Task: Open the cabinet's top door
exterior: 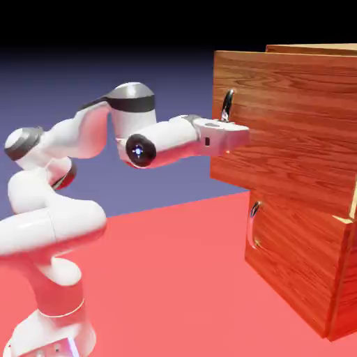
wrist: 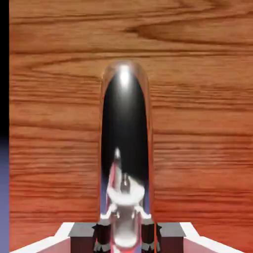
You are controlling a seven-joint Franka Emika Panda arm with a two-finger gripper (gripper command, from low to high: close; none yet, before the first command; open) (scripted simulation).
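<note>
The cabinet (exterior: 307, 265) is a tall reddish-brown wood-grain box at the exterior view's right. Its top door (exterior: 293, 125) is the larger upper panel, and its near edge stands out further toward the arm than the lower panel does. A curved silver handle (exterior: 226, 104) rises from that door. My gripper (exterior: 240, 134) reaches in level and meets the handle's lower part. In the hand view the shiny handle (wrist: 126, 138) runs up the middle in front of the door's wood (wrist: 197, 123). My gripper (wrist: 126, 238) is shut on the handle, with dark fingertips (wrist: 101, 236) on either side of it.
The shorter lower panel (exterior: 293, 251) carries a small curved handle (exterior: 254, 224) below my hand. A red table top (exterior: 174, 265) spreads between the arm's base (exterior: 56, 307) and the cabinet. My forearm (exterior: 164, 145) lies level at the height of the top door.
</note>
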